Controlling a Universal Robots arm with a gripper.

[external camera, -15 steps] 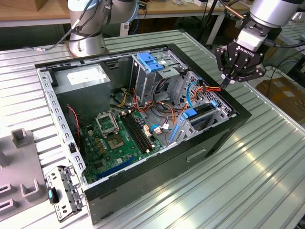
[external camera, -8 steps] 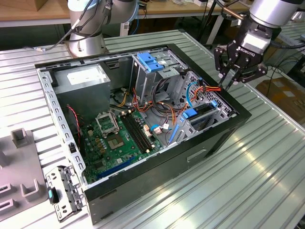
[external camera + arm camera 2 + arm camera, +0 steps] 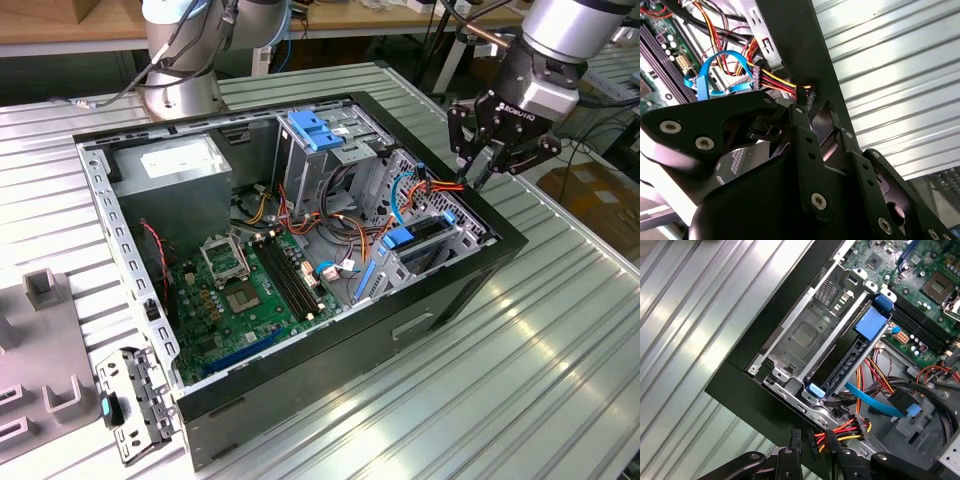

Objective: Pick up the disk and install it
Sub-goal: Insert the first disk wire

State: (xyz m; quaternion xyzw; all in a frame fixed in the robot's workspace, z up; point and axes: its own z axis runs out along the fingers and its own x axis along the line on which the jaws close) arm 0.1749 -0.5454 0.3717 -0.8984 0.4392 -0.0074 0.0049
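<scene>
The disk [image 3: 847,362] stands edge-on in the lower drive cage at the front corner of the open computer case [image 3: 480,270]; its blue side rail ends show [image 3: 872,322]. In the exterior view the disk [image 3: 415,238] lies just below my gripper [image 3: 474,182], which hangs over the case's edge on that view's right. A black power connector [image 3: 812,444] with red, yellow and orange wires sits between my fingertips [image 3: 791,442], which are not yet pressing on it. In the second wrist view the same connector [image 3: 802,94] is at the tips of my gripper [image 3: 813,111].
A blue flat data cable [image 3: 875,402] loops beside the disk's cage. Further inside are the motherboard [image 3: 235,290], a grey power-supply box [image 3: 175,165] and an upper metal cage with a blue bracket [image 3: 315,130]. Grey fixtures [image 3: 45,290] and a loose metal bracket [image 3: 130,400] lie at the exterior view's left.
</scene>
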